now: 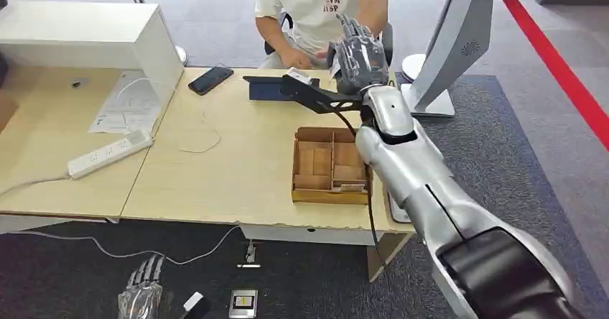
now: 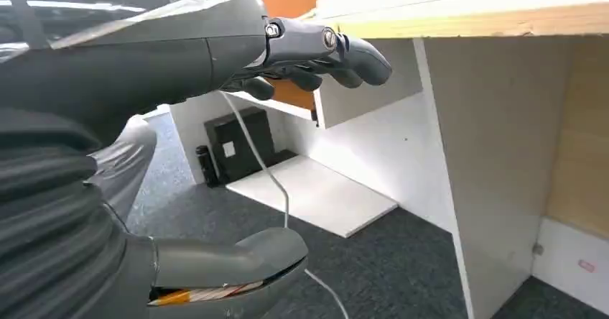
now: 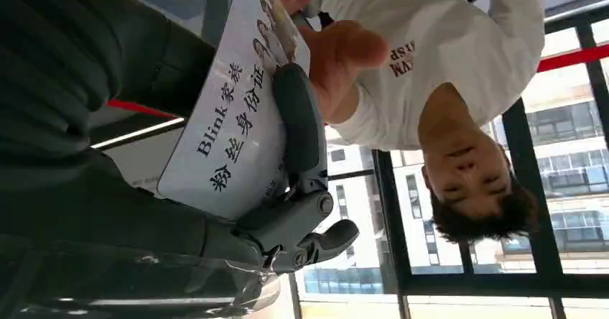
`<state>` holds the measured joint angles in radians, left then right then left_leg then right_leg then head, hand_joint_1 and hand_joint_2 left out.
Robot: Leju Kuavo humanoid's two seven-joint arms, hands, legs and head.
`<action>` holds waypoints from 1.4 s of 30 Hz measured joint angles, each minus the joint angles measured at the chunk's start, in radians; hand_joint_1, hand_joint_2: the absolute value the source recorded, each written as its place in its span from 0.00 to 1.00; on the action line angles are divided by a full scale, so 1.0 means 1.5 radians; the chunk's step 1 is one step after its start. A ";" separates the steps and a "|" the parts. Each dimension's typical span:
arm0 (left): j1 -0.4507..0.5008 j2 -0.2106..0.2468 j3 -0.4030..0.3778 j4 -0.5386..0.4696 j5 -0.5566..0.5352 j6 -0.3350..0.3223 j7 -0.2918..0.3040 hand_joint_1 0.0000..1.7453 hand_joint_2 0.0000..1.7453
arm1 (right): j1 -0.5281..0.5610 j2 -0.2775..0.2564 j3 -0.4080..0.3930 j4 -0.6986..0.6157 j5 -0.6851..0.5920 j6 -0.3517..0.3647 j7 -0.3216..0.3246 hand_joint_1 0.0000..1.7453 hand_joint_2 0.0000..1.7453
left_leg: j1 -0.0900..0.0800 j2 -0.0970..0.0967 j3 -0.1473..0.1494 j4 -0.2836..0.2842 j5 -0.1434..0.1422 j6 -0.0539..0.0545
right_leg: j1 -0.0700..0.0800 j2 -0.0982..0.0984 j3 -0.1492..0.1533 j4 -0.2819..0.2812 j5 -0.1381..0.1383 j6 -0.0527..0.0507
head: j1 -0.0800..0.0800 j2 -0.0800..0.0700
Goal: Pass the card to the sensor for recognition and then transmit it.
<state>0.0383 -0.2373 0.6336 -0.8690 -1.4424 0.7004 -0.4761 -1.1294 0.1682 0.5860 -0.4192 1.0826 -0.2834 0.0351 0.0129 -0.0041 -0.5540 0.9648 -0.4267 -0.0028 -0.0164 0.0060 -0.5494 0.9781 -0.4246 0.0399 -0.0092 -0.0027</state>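
- The card (image 3: 237, 128), white with dark printed characters, is held in the right hand (image 1: 357, 60) at the far edge of the table (image 1: 237, 168), raised above the tabletop in front of a seated person (image 1: 319, 3).
- In the right wrist view a dark finger (image 3: 298, 128) lies across the card's printed face, clamping it against the hand, and the person's hand (image 3: 334, 57) grips the card's other end.
- In the head view a white corner of the card (image 1: 296, 75) shows just left of the right hand, above a dark flat sensor pad (image 1: 269, 88) on the far side of the table.
- A wooden compartment tray (image 1: 330, 167) sits on the table on the near side of the right hand, beside the silver forearm.
- The left hand (image 1: 141, 287) hangs low, nearer than the table edge, over the grey carpet; its fingers (image 2: 337, 53) are extended with nothing in them.
- Farther left on the table lie a black phone (image 1: 210, 79), a white power strip (image 1: 111, 154) and a white box (image 1: 93, 39).
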 joint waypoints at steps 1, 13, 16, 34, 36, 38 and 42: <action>-0.001 0.001 0.004 0.002 0.000 0.000 -0.002 0.00 1.00 | 0.000 -0.005 0.001 0.004 0.001 0.002 0.003 1.00 1.00 | 0.000 0.000 0.000 0.000 0.000 0.000 | 0.000 0.000 0.000 0.000 0.000 0.000 | 0.000 0.000; -0.013 0.011 0.042 0.025 0.000 0.000 -0.055 0.00 1.00 | 0.007 -0.072 0.008 0.035 0.004 0.000 0.040 0.99 1.00 | 0.000 0.000 0.000 0.000 0.000 0.000 | 0.000 0.000 0.000 0.000 0.000 0.000 | 0.000 0.000; -0.014 0.014 0.045 0.030 0.000 0.000 -0.063 0.00 1.00 | 0.012 -0.086 0.009 0.039 0.004 -0.002 0.044 0.00 1.00 | 0.000 0.000 0.000 0.000 0.000 0.000 | 0.000 0.000 0.000 0.000 0.000 0.000 | 0.000 0.000; -0.027 0.026 0.082 0.062 0.000 0.000 -0.129 0.00 1.00 | 0.026 -0.132 0.004 0.035 -0.009 -0.089 -0.037 0.00 0.00 | 0.000 0.000 0.000 0.000 0.000 0.000 | 0.000 0.000 0.000 0.000 0.000 0.000 | 0.000 0.000; -0.030 0.026 0.089 0.066 -0.001 0.000 -0.139 0.00 1.00 | 0.028 -0.134 -0.002 0.025 -0.025 -0.117 -0.080 0.00 1.00 | 0.000 0.000 0.000 0.000 0.000 0.000 | 0.000 0.000 0.000 0.000 0.000 0.000 | 0.000 0.000; -0.031 0.026 0.094 0.072 -0.001 0.000 -0.145 0.00 1.00 | 0.034 -0.135 -0.010 0.014 -0.036 -0.130 -0.115 0.00 1.00 | 0.000 0.000 0.000 0.000 0.000 0.000 | 0.000 0.000 0.000 0.000 0.000 0.000 | 0.000 0.000; -0.035 0.027 0.098 0.085 0.008 0.000 -0.138 0.00 1.00 | 0.060 -0.138 -0.025 -0.021 -0.058 -0.133 -0.153 0.00 1.00 | 0.000 0.000 0.000 0.000 0.000 0.000 | 0.000 0.000 0.000 0.000 0.000 0.000 | 0.000 0.000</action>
<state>-0.0141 -0.1968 0.7809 -0.7412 -1.4305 0.7000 -0.6824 -1.0386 -0.0389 0.5490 -0.4512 0.9962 -0.4833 -0.1949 0.0130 -0.0037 -0.5536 0.9649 -0.4267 -0.0028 -0.0163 0.0061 -0.5497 0.9780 -0.4245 0.0397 -0.0092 -0.0027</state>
